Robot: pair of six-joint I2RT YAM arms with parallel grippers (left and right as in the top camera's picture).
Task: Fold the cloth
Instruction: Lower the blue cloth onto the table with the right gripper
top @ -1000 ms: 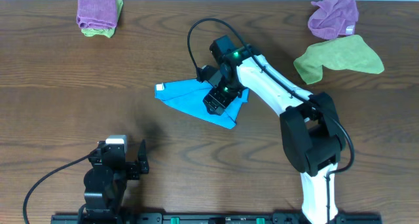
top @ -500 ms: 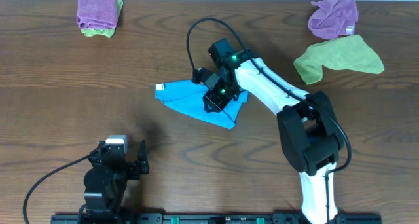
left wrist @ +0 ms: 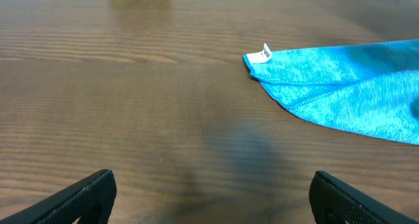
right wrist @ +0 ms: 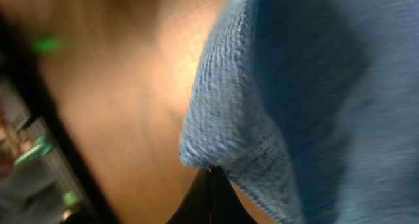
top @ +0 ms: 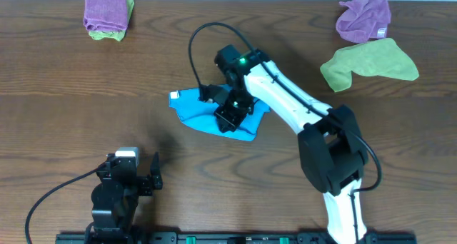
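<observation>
Sky-blue cloth (top: pixel 193 108), one: lies near the middle of the table (top: pixel 71 94), partly folded over itself, with its white label (top: pixel 173 95) at the left corner.

Purple cloths, two: one folded (top: pixel 104 8) at the upper left of the overhead view, one bunched (top: pixel 364 17) at the upper right.

Lime-green cloths, two: one (top: pixel 108 34) under the folded purple one, one spread (top: pixel 370 63) just below the bunched purple one.

Grippers, two: right gripper (top: pixel 227 119) raised over the blue cloth, jaws closed and pinching a hemmed edge of it. Left gripper (left wrist: pixel 213 194) low over bare wood near the front edge, jaws spread wide, holding nothing and well apart from the cloth
</observation>
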